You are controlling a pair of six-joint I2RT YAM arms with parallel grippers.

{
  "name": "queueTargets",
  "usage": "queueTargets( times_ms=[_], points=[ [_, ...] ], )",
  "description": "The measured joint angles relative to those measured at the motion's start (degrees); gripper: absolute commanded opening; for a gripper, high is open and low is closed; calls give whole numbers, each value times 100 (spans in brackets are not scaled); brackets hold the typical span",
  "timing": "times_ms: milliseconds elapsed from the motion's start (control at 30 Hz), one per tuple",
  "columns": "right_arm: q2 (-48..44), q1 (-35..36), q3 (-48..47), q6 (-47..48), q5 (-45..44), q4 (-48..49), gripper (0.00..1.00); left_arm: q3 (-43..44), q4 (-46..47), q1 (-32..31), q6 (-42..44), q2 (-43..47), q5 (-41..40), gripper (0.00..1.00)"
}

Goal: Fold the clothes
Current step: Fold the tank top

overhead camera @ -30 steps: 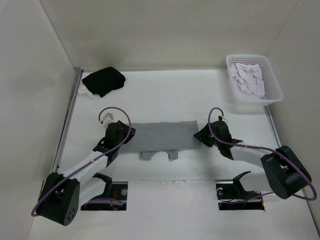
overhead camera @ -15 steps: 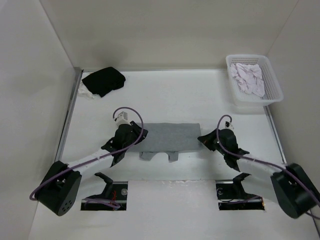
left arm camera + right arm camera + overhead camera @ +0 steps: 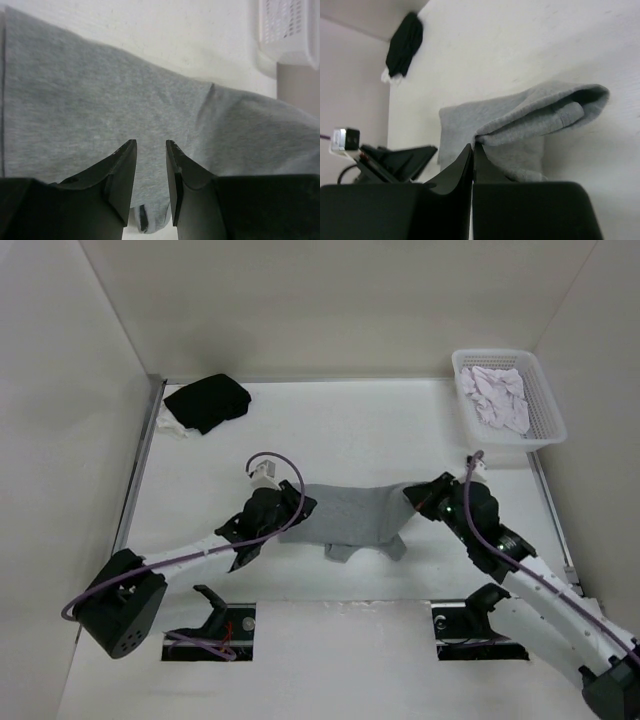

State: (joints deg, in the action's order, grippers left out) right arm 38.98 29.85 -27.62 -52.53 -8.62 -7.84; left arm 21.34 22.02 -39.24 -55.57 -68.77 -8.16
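Task thing: a plain mid-grey short-sleeved T-shirt (image 3: pixel 350 512) of thin soft fabric, folded into a long band across the middle of the white table (image 3: pixel 340 430), held only by the right gripper.
Left gripper (image 3: pixel 292 510): at the band's left end. In the left wrist view the black fingers (image 3: pixel 122 170) stand narrowly apart, with a scrap of grey low in the gap. They are above the cloth and hold nothing.
Right gripper (image 3: pixel 415 495): jaws closed tight on the band's right end, with grey folds bunched at the tips in the right wrist view.
Edges: the far edge runs nearly straight from one gripper to the other. Two small flaps hang off the near edge.
Far left corner: a crumpled black garment (image 3: pixel 207 402), well apart from the T-shirt.
Far right corner: a white plastic lattice basket (image 3: pixel 500 445) holding a pale pinkish-white cloth (image 3: pixel 495 395), near the right gripper but not touching it.
Open room: a broad bare stretch of table between the T-shirt and the back wall, and a narrower strip on the near side before the arm bases.
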Motion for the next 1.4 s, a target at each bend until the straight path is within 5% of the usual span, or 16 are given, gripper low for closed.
queueTargets(
  times_ms=[233, 600, 800, 967, 1167, 1400],
  points=[
    [2350, 1606, -1764, 564, -494, -210, 1, -188, -155, 623, 0, 1198, 7, 30],
    [5755, 2802, -4378, 800, -584, -385, 0, -490, -1207, 1805, 7, 2813, 323, 31],
    [7031, 3082, -5156, 660, -487, -382, 43, -490, -1613, 2275, 9, 3292, 629, 35],
    [6828, 3289, -4710, 621, -450, -136, 45, -490, -1685, 2337, 9, 3217, 743, 35],
    [5300, 3150, -3134, 553, -433, 601, 4, -485, -1388, 1805, 9, 2345, 717, 35],
    [4942, 2529, -1523, 317, -155, 1858, 4, -317, -623, 772, 2, 811, 590, 34]
  ],
)
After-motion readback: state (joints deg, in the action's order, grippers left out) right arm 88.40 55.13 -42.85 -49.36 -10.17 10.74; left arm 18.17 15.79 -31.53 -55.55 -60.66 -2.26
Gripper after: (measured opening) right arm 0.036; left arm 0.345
